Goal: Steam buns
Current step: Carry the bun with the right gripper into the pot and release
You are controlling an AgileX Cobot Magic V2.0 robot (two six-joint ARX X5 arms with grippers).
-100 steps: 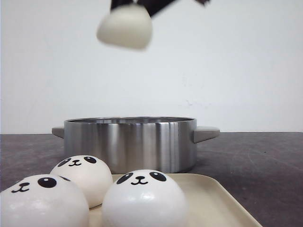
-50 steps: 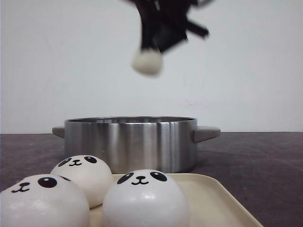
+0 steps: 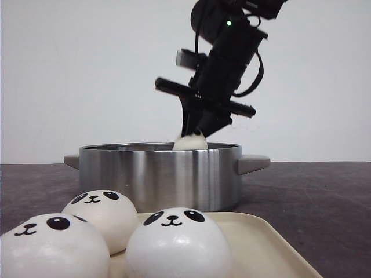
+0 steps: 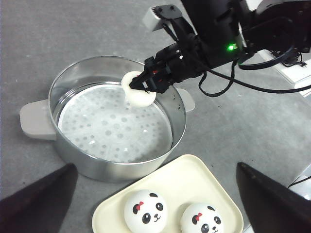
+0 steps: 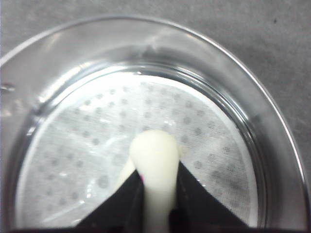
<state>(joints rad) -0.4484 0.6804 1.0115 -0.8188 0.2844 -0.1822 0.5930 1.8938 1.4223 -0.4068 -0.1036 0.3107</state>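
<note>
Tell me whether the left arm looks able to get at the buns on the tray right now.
Probably yes. The left pincer hangs open above the cream tray, nothing lies between it and the two buns in its view. The right pincer is away over the steamer pot, shut on another bun.

We note the right arm (image 3: pixel 232 52) reaching down from the upper frame at a slant, wrist tilted, a green indicator lit on its housing. Its right gripper (image 3: pixel 193 134) points downward, the fingers (image 5: pixel 127 194) closed tight against a bun (image 5: pixel 154 165), which is squeezed narrow between them. Of the left gripper we see only two dark fingertips (image 4: pixel 41 199) at the corners of its wrist view, set well apart and holding nothing.
</note>
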